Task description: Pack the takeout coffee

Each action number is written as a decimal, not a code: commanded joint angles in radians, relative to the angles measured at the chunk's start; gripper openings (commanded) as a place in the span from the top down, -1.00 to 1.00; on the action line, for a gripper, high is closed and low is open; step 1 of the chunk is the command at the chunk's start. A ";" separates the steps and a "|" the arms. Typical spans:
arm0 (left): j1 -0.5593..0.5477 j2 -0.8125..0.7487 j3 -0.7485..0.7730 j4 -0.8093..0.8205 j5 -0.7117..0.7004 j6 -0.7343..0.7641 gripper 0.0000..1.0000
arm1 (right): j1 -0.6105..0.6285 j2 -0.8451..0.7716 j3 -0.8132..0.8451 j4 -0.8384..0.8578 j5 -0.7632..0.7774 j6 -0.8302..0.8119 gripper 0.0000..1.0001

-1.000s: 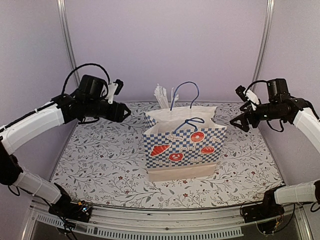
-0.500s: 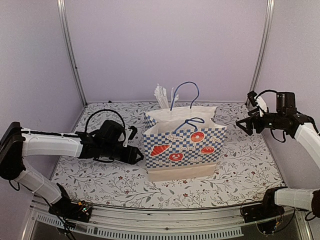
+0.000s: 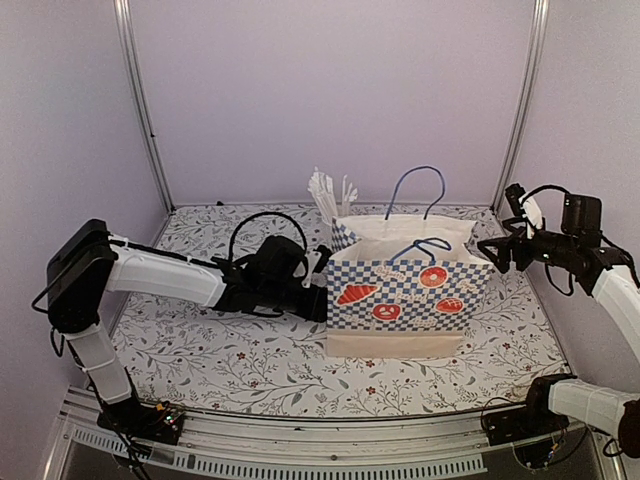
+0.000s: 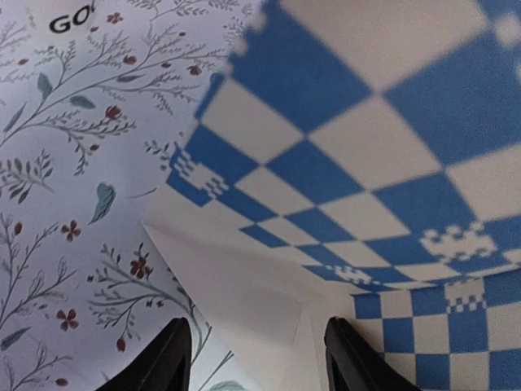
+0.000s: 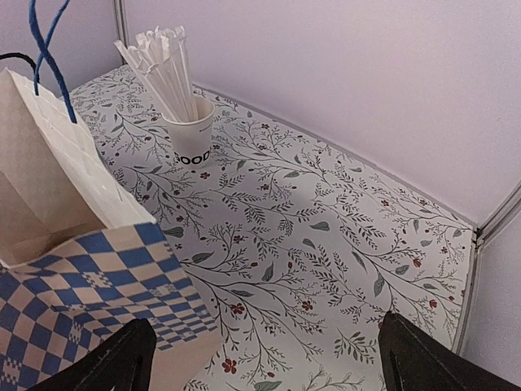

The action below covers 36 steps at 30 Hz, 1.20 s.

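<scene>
Left arm lies low across the floral table point(image 3: 200, 340) from 9 o'clock. Left gripper point(image 3: 318, 295) sits at the left end of the bag point(image 3: 405, 295), down by its base. In the left wrist view its fingers point(image 4: 175, 358) are apart and hold nothing. The bag's bottom corner fills the view just ahead of the tips. Touching or not: can't tell.

Bag: upright, at centre and a bit toward 3 o'clock. It is blue-and-white check paper with red pastry prints and a plain white base strip. One blue cord handle stands up, the front one is folded over, and the mouth is open. The right wrist view looks into the top and shows only bare white paper walls. The bag floor is hidden.

Takeout coffee: not visible in any view. In the bag or not, can't tell.

Straw cup point(image 5: 191, 134): white paper cup with dark lettering, standing on the table at about 11 o'clock. It is behind the bag's left rear corner and apart from it. It holds a bunch of white straws point(image 5: 163, 65) leaning up and left. In the top view only the straws show above the bag edge.

Right gripper point(image 3: 490, 255): up in the air at 3 o'clock, off the bag's right end and not touching it. In the wrist view its fingers point(image 5: 114, 366) are spread wide with only table between them.
</scene>
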State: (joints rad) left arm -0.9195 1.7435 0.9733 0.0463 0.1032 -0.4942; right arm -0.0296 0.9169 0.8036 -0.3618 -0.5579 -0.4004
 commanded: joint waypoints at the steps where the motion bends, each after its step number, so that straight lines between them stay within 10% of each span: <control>1: -0.030 0.080 0.113 0.048 0.047 0.032 -0.16 | -0.006 -0.012 -0.018 0.029 -0.010 0.003 -0.98; 16: 0.019 -0.188 0.204 -0.272 -0.100 0.196 -0.22 | -0.008 -0.017 -0.021 0.049 0.032 0.011 -0.98; 22: 0.164 -0.250 0.260 -0.215 -0.119 0.235 0.08 | -0.009 -0.025 -0.031 0.050 0.033 0.007 -0.98; 36: 0.277 0.015 0.566 -0.165 0.067 0.310 0.32 | -0.010 -0.014 -0.047 0.064 0.064 -0.017 -0.98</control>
State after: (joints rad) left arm -0.6510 1.6989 1.4670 -0.1200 0.1223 -0.2432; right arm -0.0341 0.9062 0.7715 -0.3267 -0.5232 -0.4076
